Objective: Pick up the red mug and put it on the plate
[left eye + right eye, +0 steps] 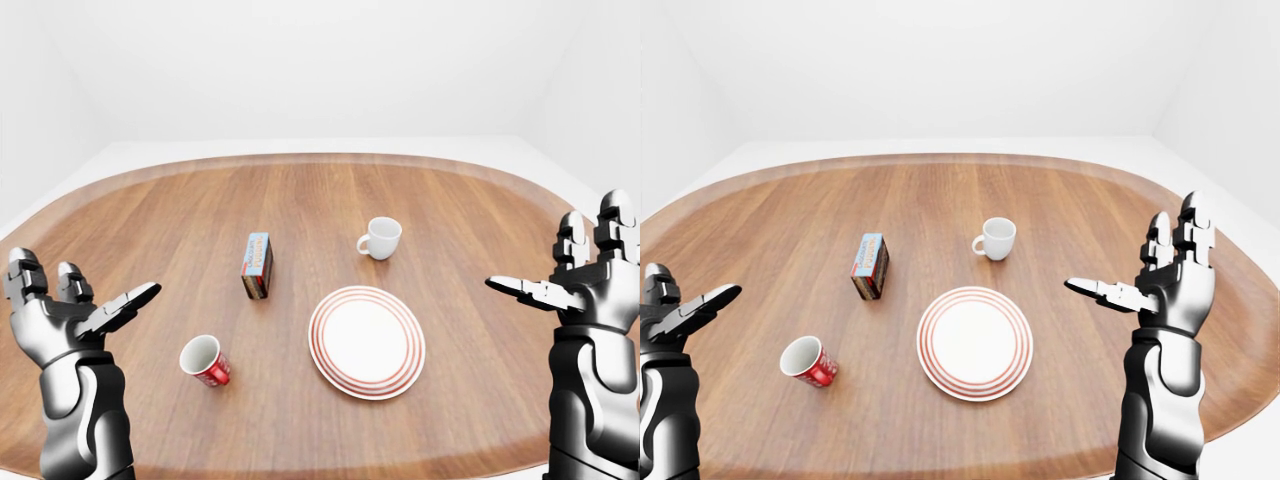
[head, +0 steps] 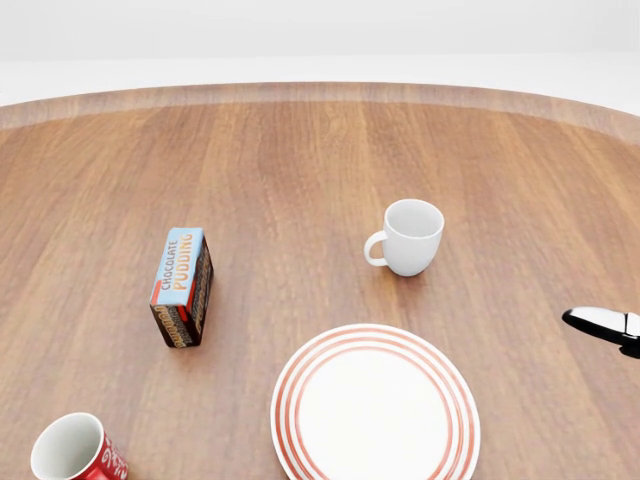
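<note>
The red mug [image 1: 205,360] stands upright on the wooden surface [image 1: 470,210], left of the plate [image 1: 367,341] and apart from it. The left hand [image 1: 62,318] and right hand [image 1: 1165,277] are raised, fingers spread, holding nothing.

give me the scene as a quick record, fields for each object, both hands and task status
red mug: upright on the table, left of the plate, untouched
plate: white with red rings, nothing on it
white mug: above the plate in the left-eye view
pudding box: standing, above the red mug
table: oval, wooden
left hand: raised, fingers open, holding nothing
right hand: raised, fingers open, holding nothing
task status: mug not yet picked up
</note>
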